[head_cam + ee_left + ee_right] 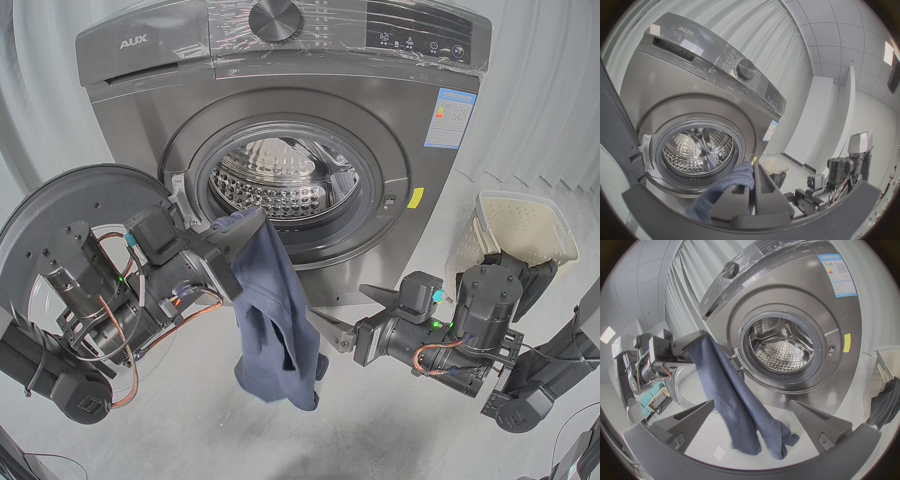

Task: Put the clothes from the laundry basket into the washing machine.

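A navy blue garment hangs from my left gripper, which is shut on its top edge just in front of the washing machine's open drum. The cloth's lower end dangles near the floor. In the left wrist view the left gripper pinches the blue garment below the drum. My right gripper stands open beside the hanging cloth, low and to its right. From the right wrist, the right gripper has its fingers spread with the garment hanging beyond them.
The round machine door is swung open at the left, behind my left arm. A cream laundry basket sits on the floor right of the machine, with dark clothes draped over its rim. Bare grey floor lies in front.
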`<state>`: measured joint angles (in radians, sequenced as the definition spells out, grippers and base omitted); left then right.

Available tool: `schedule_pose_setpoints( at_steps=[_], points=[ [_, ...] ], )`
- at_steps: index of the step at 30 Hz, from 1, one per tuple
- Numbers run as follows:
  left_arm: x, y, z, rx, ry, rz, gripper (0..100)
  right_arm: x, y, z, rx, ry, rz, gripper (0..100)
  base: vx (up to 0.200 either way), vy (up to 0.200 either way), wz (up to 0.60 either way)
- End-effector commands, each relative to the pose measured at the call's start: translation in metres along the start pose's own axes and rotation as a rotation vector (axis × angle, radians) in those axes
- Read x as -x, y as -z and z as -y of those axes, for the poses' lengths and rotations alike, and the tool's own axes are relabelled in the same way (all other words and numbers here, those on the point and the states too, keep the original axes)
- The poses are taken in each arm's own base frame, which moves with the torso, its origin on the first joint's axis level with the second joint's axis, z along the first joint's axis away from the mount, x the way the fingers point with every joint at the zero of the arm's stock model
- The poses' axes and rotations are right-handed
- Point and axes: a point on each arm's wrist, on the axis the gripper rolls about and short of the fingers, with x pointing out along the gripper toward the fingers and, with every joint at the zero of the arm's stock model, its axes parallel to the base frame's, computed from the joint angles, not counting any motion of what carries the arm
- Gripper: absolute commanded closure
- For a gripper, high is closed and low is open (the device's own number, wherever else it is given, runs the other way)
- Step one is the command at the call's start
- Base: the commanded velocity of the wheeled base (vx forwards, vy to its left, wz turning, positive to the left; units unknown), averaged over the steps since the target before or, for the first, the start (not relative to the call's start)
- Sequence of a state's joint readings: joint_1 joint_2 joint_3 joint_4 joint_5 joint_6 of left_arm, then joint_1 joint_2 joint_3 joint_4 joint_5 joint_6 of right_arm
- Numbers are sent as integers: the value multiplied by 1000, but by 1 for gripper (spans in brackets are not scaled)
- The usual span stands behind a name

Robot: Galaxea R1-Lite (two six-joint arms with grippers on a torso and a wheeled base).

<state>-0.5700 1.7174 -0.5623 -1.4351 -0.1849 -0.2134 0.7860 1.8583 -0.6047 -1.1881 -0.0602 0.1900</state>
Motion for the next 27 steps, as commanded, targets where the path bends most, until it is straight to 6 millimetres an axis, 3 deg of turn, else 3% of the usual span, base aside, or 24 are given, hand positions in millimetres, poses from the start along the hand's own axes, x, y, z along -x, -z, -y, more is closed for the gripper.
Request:
schedule_pose_setpoints(
  at_steps=[1,11,23,27],
  points=[
    [-7,0,-2,-2,-8,13,100,-6,10,0,11,-1,-29,0,0,0,0],
    [-13,-5,-2,-6,-28,46,100,-15,30,0,28,1,-87,0,0,0,0],
    [-17,0,-5,-7,-37,47,100,-24,53,-26,28,-92,-143,0,0,0,0],
    [-18,0,-5,-8,-36,50,100,-31,60,-26,29,-94,-142,0,0,0,0]
  ],
)
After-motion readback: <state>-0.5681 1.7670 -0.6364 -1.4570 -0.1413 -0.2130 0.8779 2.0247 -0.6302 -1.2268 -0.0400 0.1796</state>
